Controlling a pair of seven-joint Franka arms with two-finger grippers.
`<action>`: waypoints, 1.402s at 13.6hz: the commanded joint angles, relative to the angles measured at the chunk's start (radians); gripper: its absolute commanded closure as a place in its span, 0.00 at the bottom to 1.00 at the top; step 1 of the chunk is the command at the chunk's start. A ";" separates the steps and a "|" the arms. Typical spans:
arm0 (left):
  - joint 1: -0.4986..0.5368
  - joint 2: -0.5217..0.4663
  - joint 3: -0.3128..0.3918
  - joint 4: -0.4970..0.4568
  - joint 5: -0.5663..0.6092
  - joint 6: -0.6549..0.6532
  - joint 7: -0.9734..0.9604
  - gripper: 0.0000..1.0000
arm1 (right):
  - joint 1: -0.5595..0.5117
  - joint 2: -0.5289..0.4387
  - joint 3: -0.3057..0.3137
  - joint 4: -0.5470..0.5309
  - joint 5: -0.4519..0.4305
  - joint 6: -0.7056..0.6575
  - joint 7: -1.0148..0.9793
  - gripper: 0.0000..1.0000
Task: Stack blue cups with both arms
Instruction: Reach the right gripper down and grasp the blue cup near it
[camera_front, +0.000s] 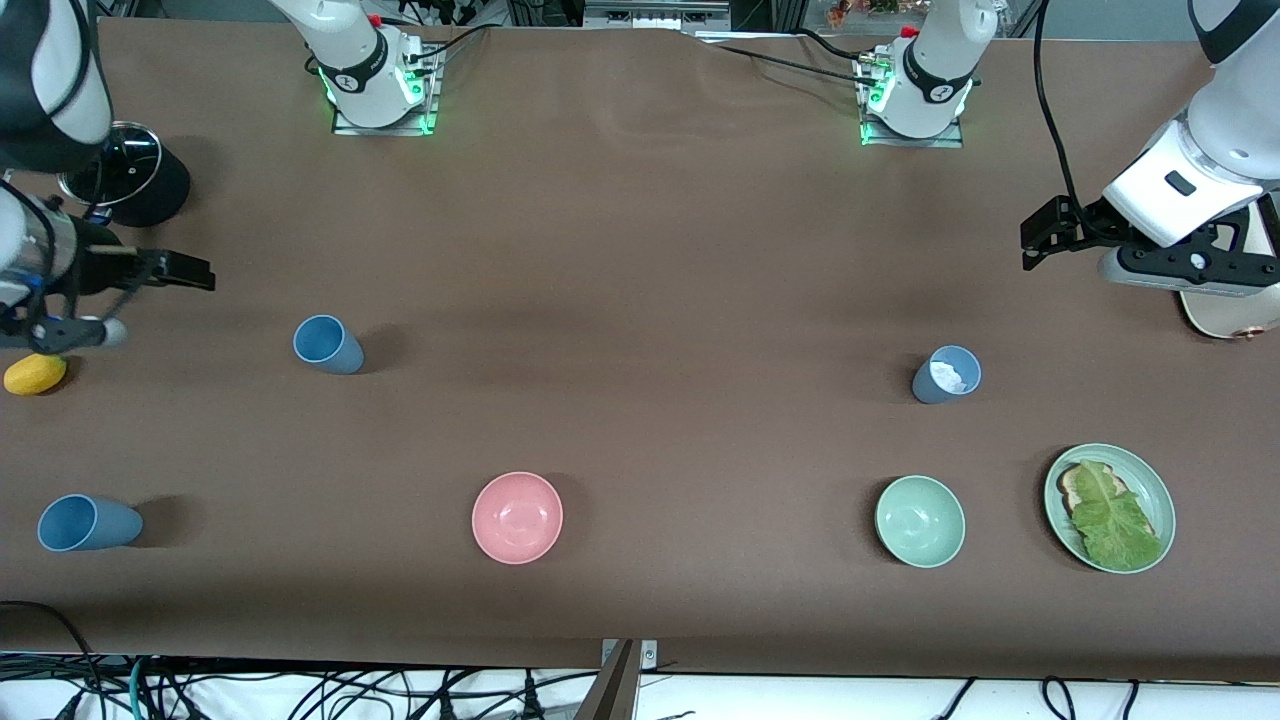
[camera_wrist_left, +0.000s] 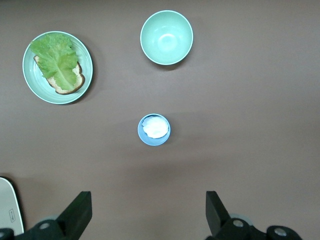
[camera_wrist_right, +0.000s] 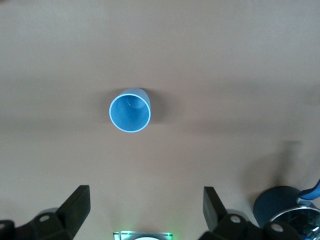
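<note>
Three blue cups stand upright on the brown table. One blue cup (camera_front: 327, 345) is toward the right arm's end and shows empty in the right wrist view (camera_wrist_right: 130, 110). A second blue cup (camera_front: 88, 523) stands nearer the front camera at that end. A third blue cup (camera_front: 946, 375), with something white inside, is toward the left arm's end and shows in the left wrist view (camera_wrist_left: 154, 129). My right gripper (camera_front: 175, 270) (camera_wrist_right: 146, 195) is open and empty, raised over the table's end. My left gripper (camera_front: 1045, 235) (camera_wrist_left: 148, 200) is open and empty, raised over the other end.
A pink bowl (camera_front: 517, 517) and a pale green bowl (camera_front: 920, 521) sit near the front edge. A green plate (camera_front: 1150, 485) holds bread and lettuce. A yellow object (camera_front: 35, 374) and a dark lidded pot (camera_front: 125, 175) are under the right arm. A cream object (camera_front: 1225, 315) lies under the left arm.
</note>
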 joint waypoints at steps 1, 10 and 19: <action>0.004 0.008 0.002 0.018 -0.013 -0.003 0.024 0.00 | -0.002 -0.014 -0.004 -0.096 -0.002 0.098 0.001 0.00; 0.004 0.008 0.002 0.018 -0.013 -0.003 0.024 0.00 | -0.002 0.032 -0.004 -0.405 -0.003 0.586 -0.001 0.00; 0.006 0.008 0.002 0.018 -0.013 -0.002 0.024 0.00 | -0.002 0.123 -0.003 -0.412 -0.002 0.651 0.001 0.00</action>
